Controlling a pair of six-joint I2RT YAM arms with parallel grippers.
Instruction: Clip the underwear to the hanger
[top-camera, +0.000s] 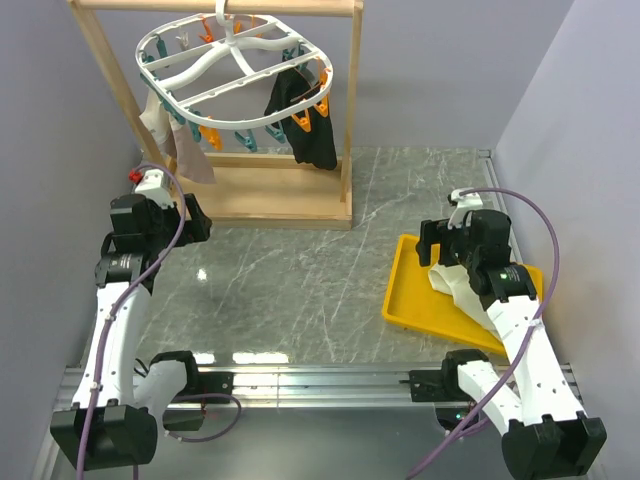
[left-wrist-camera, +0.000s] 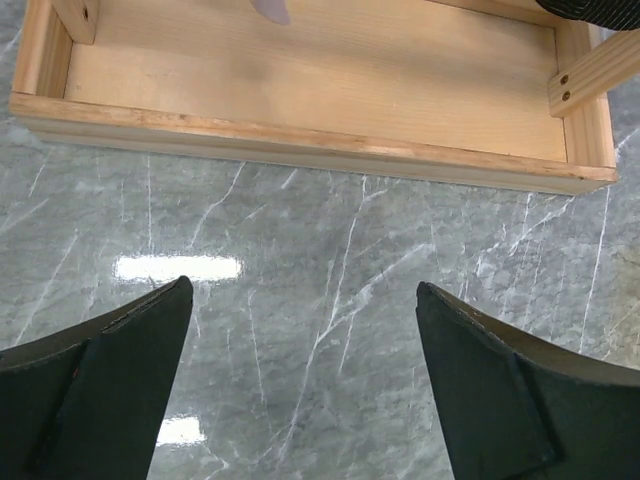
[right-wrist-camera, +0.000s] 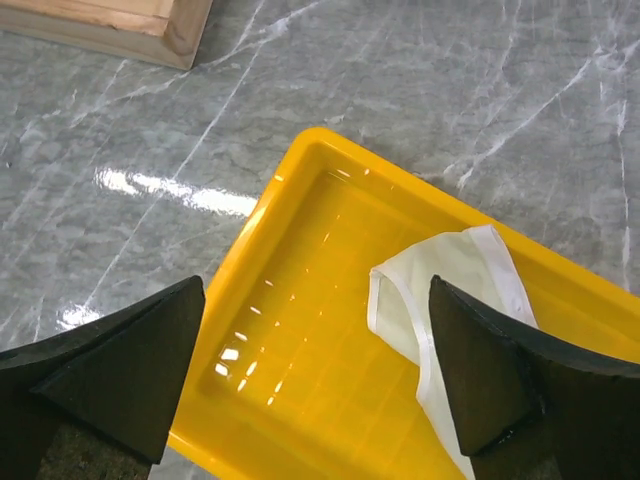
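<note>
The cream underwear lies in a yellow tray; it also shows in the top view, partly hidden under my right arm. My right gripper is open above the tray, its right finger over the fabric's edge, holding nothing. The white hanger with teal and orange clips hangs from the wooden rack at the back left. My left gripper is open and empty above the marble, just in front of the rack's base.
A black garment and a beige-pink cloth hang clipped to the hanger. The wooden rack has upright posts and a tray-like base. The yellow tray sits at the right near the front rail. Grey walls close in on both sides.
</note>
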